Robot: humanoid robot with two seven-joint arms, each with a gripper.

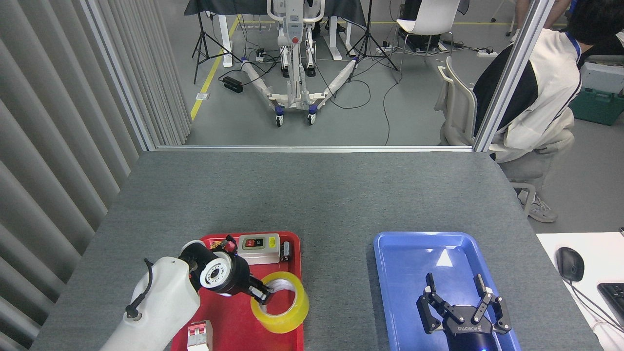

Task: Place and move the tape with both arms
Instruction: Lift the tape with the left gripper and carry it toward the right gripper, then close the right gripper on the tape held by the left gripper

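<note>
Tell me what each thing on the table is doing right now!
tape: gripped at its rim, tilted, overhanging the red tray's right edge.
left gripper: shut on the tape.
right gripper: open, holding nothing, over the blue tray.
red tray: holds a switch box and small parts.
blue tray: nothing in it.
switch box: lying flat.

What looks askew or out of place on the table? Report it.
The tape sits tilted and overhangs the red tray's right edge, with the left gripper hooked inside its core. The red tray itself lies slightly skewed. The blue tray looks normal.
</note>
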